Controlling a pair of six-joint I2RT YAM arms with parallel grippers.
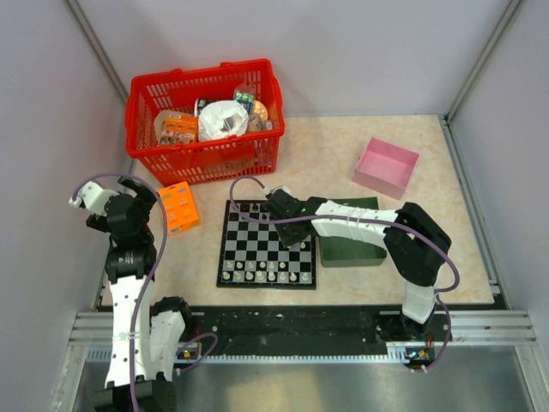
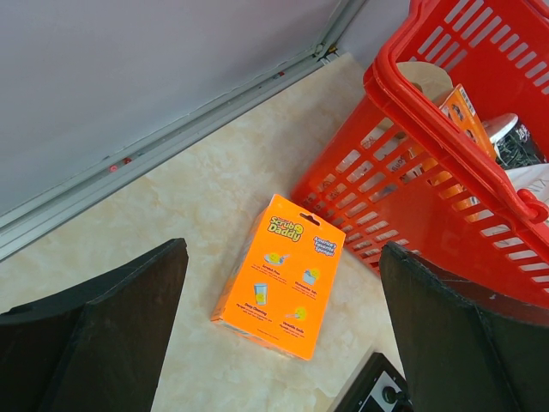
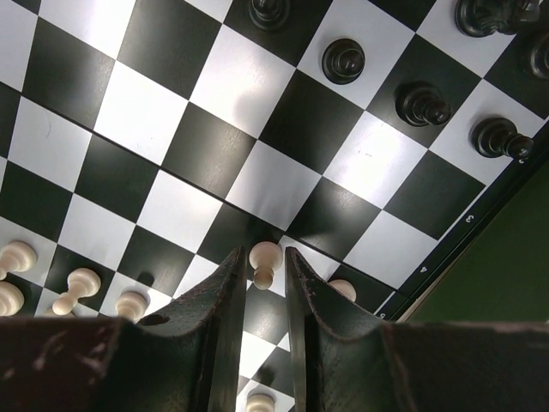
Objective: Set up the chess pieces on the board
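The checkered board lies at the table's middle and fills the right wrist view. White pieces stand in its near rows, and black pieces stand at its far edge. My right gripper hangs over the board's right side. In the right wrist view it is closing on a white pawn standing on the squares. Other white pawns and black pawns stand nearby. My left gripper is open and empty, off the board to the left.
An orange sponge box lies left of the board, below the left gripper. A red basket of goods stands at the back left. A dark green tray sits right of the board, and a pink box lies further back.
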